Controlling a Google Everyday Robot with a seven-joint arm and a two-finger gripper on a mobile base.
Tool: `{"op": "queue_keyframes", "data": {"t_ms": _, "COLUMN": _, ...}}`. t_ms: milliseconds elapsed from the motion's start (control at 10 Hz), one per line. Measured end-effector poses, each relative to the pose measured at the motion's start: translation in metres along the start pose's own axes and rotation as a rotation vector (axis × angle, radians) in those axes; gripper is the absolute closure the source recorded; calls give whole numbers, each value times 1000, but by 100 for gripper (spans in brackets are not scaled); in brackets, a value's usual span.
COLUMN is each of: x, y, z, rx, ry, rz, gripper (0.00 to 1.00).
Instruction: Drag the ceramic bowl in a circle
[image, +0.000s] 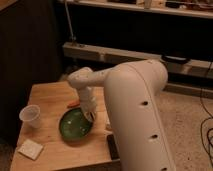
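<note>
Gripper (90, 115) is down at the right rim of the ceramic bowl (74, 126), which is tilted, front-centre at the wooden table (47, 95). Can't tell whether it's clamping the rim or just resting on it. For a clean circle I'd go slow, w/ firm low contact at the rim & no lifting. The plastic cup (30, 116) is just left of the bowl & a pale square pad (31, 148) lies near the front corner, so the loop should be tight and clear of both and the table edge.

Green ceramic bowl (74, 126) (claw (90, 116) at rim)
</note>
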Motion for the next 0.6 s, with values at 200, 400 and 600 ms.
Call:
{"op": "queue_keyframes", "data": {"t_ms": 200, "x": 3, "y": -22, "z": 1, "rx": -2, "ry": 7, "rz": 55, "gripper": 81}}
{"op": "queue_keyframes", "data": {"t_ms": 400, "x": 10, "y": -31, "z": -2, "rx": -10, "ry": 11, "rz": 86, "gripper": 81}}
{"op": "queue_keyframes", "data": {"t_ms": 600, "x": 23, "y": -39, "z": 5, "rx": -29, "ry": 20, "rz": 117, "gripper": 81}}
